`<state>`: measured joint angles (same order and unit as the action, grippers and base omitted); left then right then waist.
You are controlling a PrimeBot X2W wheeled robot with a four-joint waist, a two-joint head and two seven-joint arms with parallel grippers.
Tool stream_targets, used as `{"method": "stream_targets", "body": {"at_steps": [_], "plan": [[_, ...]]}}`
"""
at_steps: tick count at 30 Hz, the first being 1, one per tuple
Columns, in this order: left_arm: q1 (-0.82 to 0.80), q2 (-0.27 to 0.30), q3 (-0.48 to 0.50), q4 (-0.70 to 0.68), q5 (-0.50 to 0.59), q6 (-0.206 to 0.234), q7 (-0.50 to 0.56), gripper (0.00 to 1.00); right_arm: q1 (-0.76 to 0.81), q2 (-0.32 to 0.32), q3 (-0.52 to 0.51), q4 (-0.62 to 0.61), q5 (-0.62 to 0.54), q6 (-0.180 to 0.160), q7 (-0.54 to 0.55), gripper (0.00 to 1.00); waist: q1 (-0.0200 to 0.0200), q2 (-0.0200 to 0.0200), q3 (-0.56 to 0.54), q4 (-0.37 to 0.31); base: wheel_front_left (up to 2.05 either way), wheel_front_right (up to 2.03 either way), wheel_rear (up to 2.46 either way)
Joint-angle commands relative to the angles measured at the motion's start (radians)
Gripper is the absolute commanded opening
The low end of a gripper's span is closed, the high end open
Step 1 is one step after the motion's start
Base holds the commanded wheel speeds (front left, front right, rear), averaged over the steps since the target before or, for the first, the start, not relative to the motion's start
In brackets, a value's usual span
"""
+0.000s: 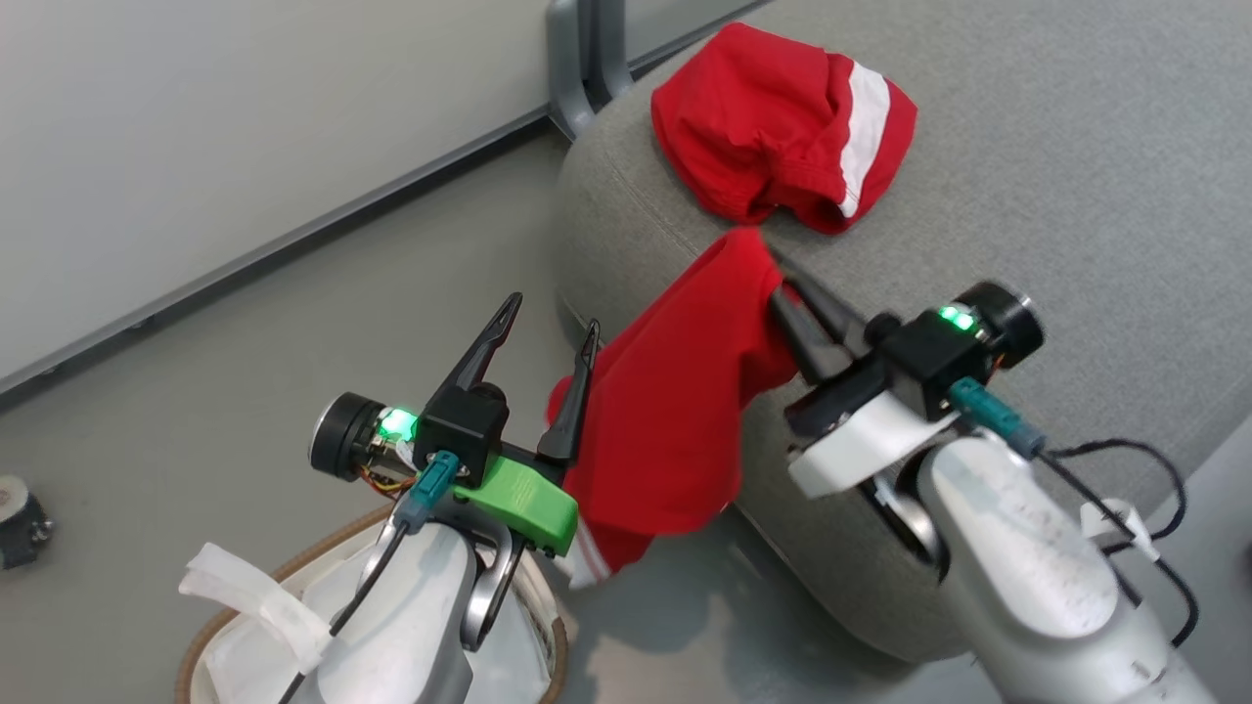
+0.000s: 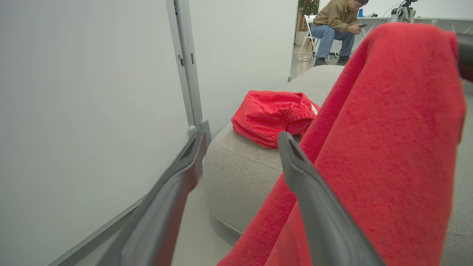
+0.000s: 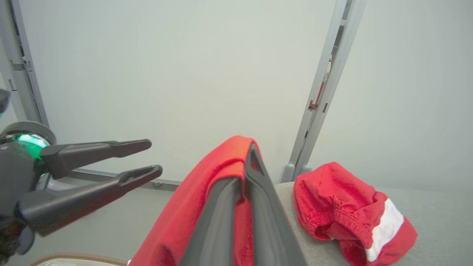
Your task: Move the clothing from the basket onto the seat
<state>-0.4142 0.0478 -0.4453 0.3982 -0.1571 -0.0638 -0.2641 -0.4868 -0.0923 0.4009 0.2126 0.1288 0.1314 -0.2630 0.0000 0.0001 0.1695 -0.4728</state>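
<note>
Carrying the red garment (image 1: 665,420) from basket (image 1: 245,596) to seat (image 1: 1027,196), you have the right gripper (image 1: 773,256) clamped on its top corner, cloth hanging down the seat's front, left gripper (image 1: 553,313) spread empty beside it; next, probably swing it fully over the seat and release.

Bright, even light; faint shadows on the floor (image 1: 685,606); wrist views blurred close up.
</note>
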Motion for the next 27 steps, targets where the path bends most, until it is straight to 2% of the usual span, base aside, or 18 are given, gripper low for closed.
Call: {"method": "stream_targets", "body": {"at_steps": [1,7,10,16,21,24,27], "plan": [[-0.021,0.007,0.008,0.006,0.018,-0.008,0.000,1.00,-0.046,-0.011,-0.015,-0.012,-0.017,-0.001,-0.003,0.00,0.0000,-0.0001,0.093,-0.073,0.00,0.00,0.00],[-0.054,0.018,0.010,0.027,0.052,-0.026,0.000,1.00,-0.238,-0.099,-0.129,-0.049,-0.047,-0.001,-0.003,0.00,0.0000,-0.0001,0.197,-0.047,0.00,0.00,0.00],[-0.077,0.029,0.009,0.037,0.070,-0.035,0.000,1.00,-0.355,-0.162,-0.197,-0.058,-0.063,-0.001,-0.003,0.00,0.0000,-0.0001,0.254,-0.019,0.00,0.00,0.00],[-0.127,0.046,0.008,0.033,0.093,-0.042,0.000,1.00,-0.572,-0.291,-0.348,-0.008,-0.088,-0.001,-0.002,0.00,0.0000,-0.0001,0.360,0.044,0.00,0.00,0.00],[-0.169,0.056,-0.002,0.003,0.111,-0.049,0.000,1.00,-0.706,-0.382,-0.431,0.048,-0.150,-0.002,-0.002,0.00,0.0000,-0.0001,0.440,0.106,0.00,0.00,0.00],[-0.190,0.054,-0.011,-0.012,0.118,-0.050,0.000,1.00,-0.739,-0.416,-0.471,0.091,-0.198,-0.002,-0.002,0.00,0.0000,-0.0001,0.477,0.141,0.00,0.00,0.00],[-0.215,0.045,-0.020,-0.032,0.118,-0.054,-0.001,1.00,-0.731,-0.412,-0.502,0.144,-0.230,-0.001,-0.002,0.00,0.0000,-0.0001,0.509,0.178,0.00,0.00,0.00]]}}
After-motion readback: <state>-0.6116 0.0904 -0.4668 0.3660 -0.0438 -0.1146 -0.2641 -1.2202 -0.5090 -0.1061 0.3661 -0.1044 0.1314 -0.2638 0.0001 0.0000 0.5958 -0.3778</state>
